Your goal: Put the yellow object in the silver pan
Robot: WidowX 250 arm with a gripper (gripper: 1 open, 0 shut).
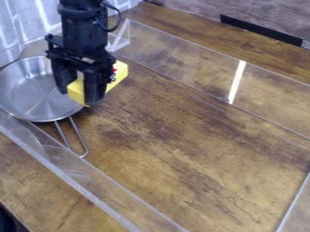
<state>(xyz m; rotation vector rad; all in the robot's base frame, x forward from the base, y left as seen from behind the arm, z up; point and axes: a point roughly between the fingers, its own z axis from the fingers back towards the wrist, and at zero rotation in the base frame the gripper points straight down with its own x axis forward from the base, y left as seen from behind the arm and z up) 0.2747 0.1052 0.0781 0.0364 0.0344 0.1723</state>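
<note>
A single camera looked down at a steep angle on the wooden table point(206, 136) from above its near corner, facing across the boards toward the far wall. It stood fairly near, cropping the arm point(82, 18) at the top edge. No second view overlapped it.

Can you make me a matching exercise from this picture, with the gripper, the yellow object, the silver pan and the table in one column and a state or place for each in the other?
Things:
1. gripper
2. yellow object
3. silver pan
4. table

States or places:
A. holds nothing, at the left edge of the picture
B. dark, worn wood
C. shut on the block, pointing down
D. held in the gripper, beside the pan's right rim

Pairs: 1-C, 2-D, 3-A, 4-B
</note>
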